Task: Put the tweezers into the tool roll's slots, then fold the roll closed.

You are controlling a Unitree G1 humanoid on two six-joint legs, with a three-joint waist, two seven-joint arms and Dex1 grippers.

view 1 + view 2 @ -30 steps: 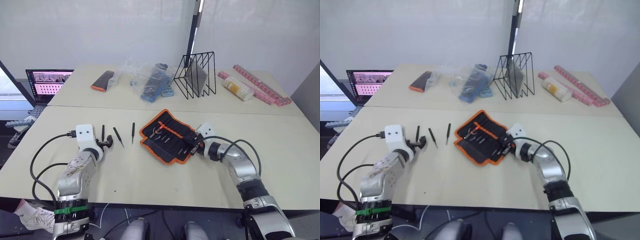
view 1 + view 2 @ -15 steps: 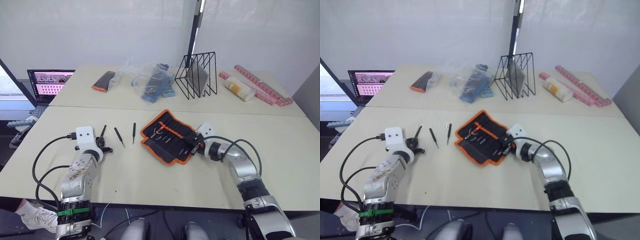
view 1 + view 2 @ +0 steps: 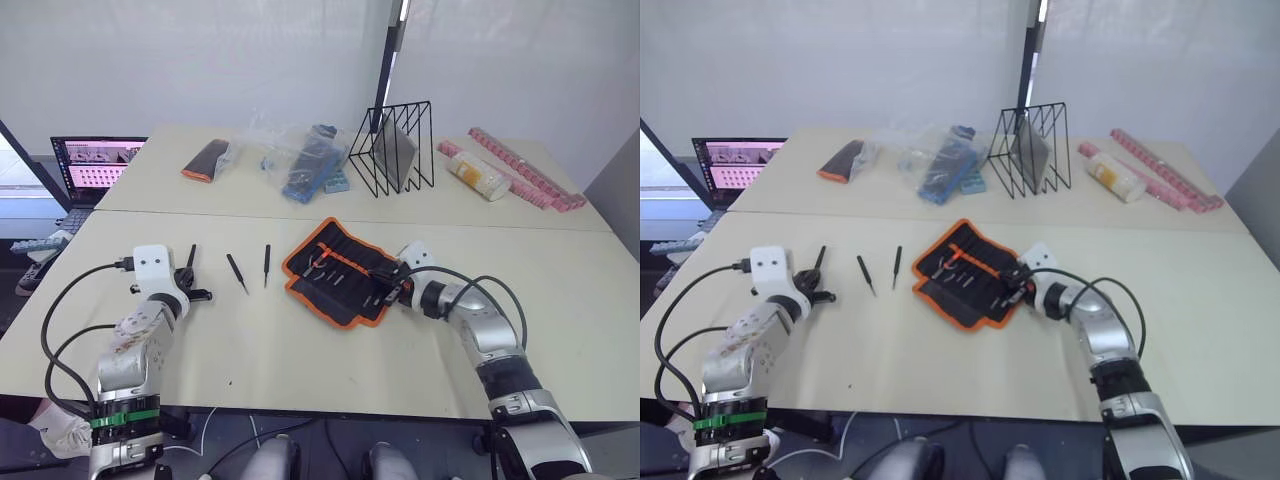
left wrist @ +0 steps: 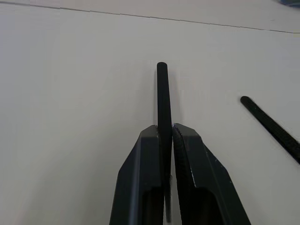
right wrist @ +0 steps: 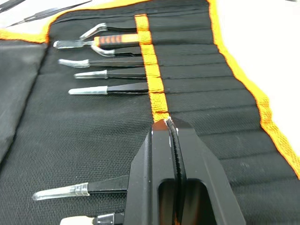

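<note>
On table: three tweezers point(image 3: 236, 272), one tool roll point(image 3: 335, 275).

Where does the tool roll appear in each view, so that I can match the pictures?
Left eye view: the tool roll lies open at the table's centre.
Right eye view: same place.
Right wrist view: its black fabric spreads under the right gripper.
Shared landmark: the orange centre strip.
</note>
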